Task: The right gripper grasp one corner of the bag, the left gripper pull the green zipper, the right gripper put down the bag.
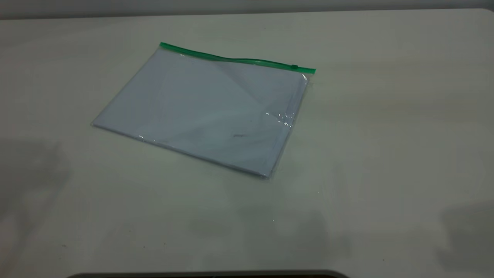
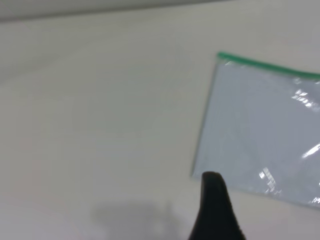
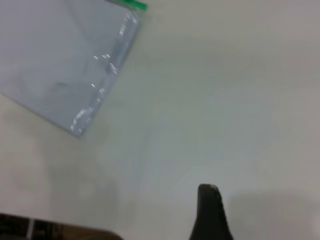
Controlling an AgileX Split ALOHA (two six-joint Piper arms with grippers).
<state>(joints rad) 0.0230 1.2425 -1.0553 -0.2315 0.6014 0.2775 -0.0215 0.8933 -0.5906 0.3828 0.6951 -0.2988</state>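
Bag [image 1: 204, 112] lying flat on a pale table [image 1: 386, 154], both arms out of the exterior view.
Only the wrist views show the grippers: one black finger [image 2: 216, 210] of the left gripper near the bag's plain corner, and one finger [image 3: 210, 212] of the right gripper well apart from it; I cannot tell how wide either stands. The green zipper [image 1: 235, 58] edges the far side, its slider tab [image 1: 294, 66] near the right end. A pale sheet is visible inside.

Clear bag [image 1: 200, 112] flat on table; green zipper [image 1: 235, 59] along far edge.

Pale off-white table [image 1: 386, 135], soft grey shadows along its near edge, dim wall behind
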